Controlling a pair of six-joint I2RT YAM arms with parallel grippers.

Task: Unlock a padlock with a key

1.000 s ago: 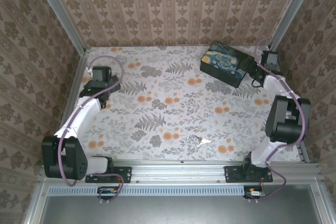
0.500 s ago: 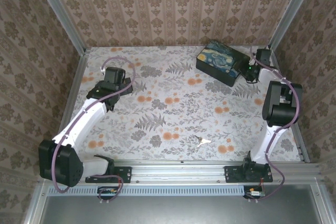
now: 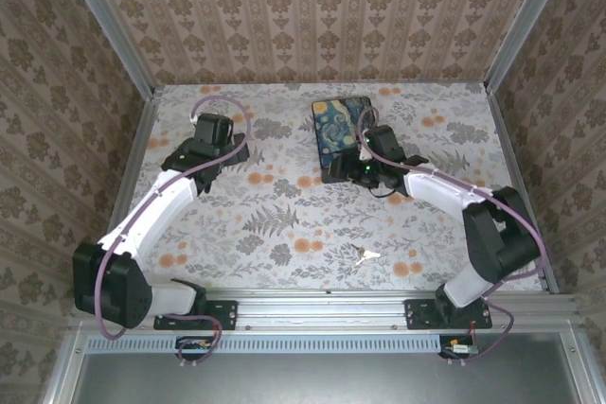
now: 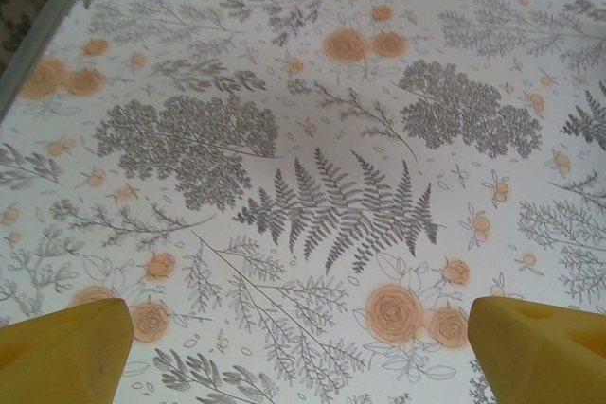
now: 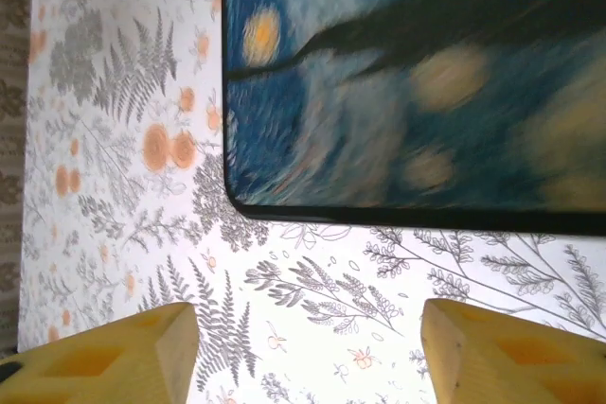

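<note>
Wide open and empty, the right end effector [image 5: 305, 352] hangs beside a blue swirl-painted rectangular box [image 5: 407, 73]; the left end effector [image 4: 301, 352] gapes likewise. The tiny silver metal key [image 3: 365, 254] lies flat at the floral worktop [image 3: 275, 219] near edge: light, stiff, slippery, probably best pinched edgewise.

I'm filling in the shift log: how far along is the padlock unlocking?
Done: nothing that shows. The key lies loose on the table. In hand: the right gripper is open and empty, facing the blue painted box. The left gripper is open over bare table. Left: grasping the key and the whole unlocking.
</note>
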